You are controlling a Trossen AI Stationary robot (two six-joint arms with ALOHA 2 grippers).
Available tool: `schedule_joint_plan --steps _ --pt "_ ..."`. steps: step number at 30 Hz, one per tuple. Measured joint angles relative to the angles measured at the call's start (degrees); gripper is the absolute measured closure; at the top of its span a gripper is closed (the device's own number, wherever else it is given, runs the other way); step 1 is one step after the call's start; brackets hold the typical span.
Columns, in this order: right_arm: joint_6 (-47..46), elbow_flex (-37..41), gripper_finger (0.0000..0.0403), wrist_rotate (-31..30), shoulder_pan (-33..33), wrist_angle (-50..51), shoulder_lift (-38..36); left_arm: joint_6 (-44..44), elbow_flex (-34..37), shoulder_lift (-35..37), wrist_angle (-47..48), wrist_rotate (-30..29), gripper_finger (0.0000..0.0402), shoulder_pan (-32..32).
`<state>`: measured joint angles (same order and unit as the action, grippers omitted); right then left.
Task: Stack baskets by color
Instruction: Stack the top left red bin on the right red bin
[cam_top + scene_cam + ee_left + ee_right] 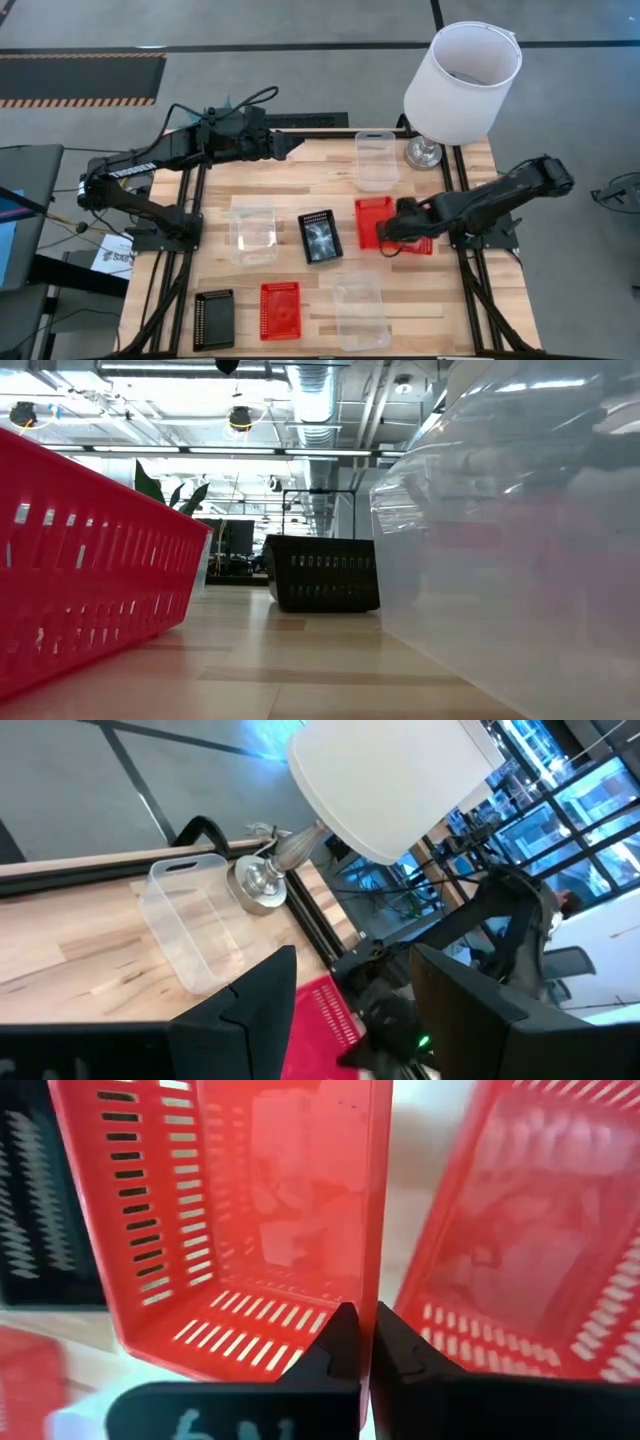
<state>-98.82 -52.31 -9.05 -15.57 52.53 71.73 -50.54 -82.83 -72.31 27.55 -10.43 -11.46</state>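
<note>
A: Where's the right gripper (385, 233)?
B: Holding a red basket (376, 221) up over the table's right side, next to the lamp base (424, 152). Fingers (340, 1342) pinched together on that basket's thin side wall, per the wrist view. A second red basket (520, 1260) sits right beside it, looks like the pair is side by side or overlapping, can't tell which.

A: Left gripper (290, 143)?
B: Parked at the far edge of the table (300, 165), jaws apart, nothing between them.

A: Rest of the baskets?
B: Clear basket (376, 160) at the far edge by the lamp, empty. Another clear one (252, 231) left of centre, empty. Black basket (320, 236) in the middle, something pale and shiny inside or reflecting, can't resolve it. Near edge: black basket (213, 319) at left, red basket (280, 310) beside it, clear basket (360, 310) to its right. All three look empty.

A: Anything else on the table?
B: White lampshade (462, 82) over the far right corner. Low view just shows a red wall, a black basket and a clear wall up close.
</note>
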Motion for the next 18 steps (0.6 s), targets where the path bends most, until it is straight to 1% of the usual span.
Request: schedule_joint_plan --steps 4,7,10,12,18 --pt "-1.16 -0.02 0.0396 -4.95 -0.03 5.22 -8.6 0.22 0.0 0.0 0.14 0.56 0.0219 0.0" --pt "-3.72 -0.02 0.0394 -6.77 -0.05 12.65 -12.67 1.52 0.0 0.0 0.49 0.98 0.0219 0.0" --pt "-7.25 -0.01 0.0396 -6.85 -1.29 20.7 -14.07 1.25 0.0 0.0 0.83 1.0 0.0219 0.0" --pt "-9.88 0.0 0.0396 -6.83 -3.05 23.63 -14.26 0.98 0.0 0.21 1.23 0.96 0.0219 0.0" --pt "-17.43 0.0 0.0394 -6.73 -9.12 26.37 -13.04 0.94 0.0 0.39 2.05 0.59 0.0219 0.0"
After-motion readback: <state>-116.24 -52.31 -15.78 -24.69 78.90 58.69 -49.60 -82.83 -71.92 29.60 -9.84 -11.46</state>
